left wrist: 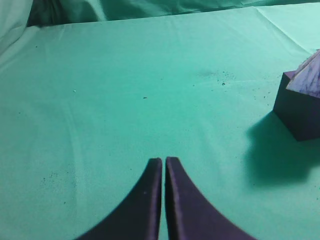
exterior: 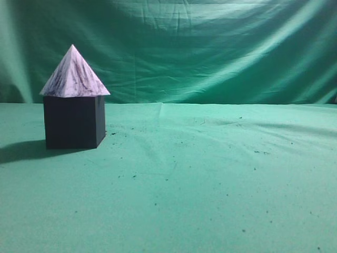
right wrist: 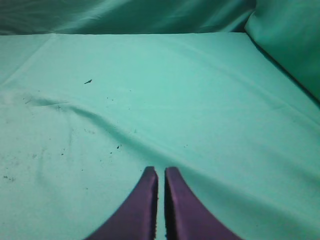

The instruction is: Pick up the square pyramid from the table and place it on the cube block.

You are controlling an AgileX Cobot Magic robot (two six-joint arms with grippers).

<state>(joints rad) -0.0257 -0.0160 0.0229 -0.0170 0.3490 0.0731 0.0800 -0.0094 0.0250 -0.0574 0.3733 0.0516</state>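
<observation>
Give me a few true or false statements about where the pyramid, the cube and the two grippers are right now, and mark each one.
1. The square pyramid sits on top of the cube block. True.
2. The pyramid lies tipped on its side on the green cloth. False: it stands apex up on the cube.
3. The left gripper has its jaws closed with nothing between them. True.
4. The right gripper is clamped on the pyramid. False: its jaws are together over bare cloth, holding nothing.
5. In the exterior view the cube stands at the right side of the table. False: it stands at the left.
</observation>
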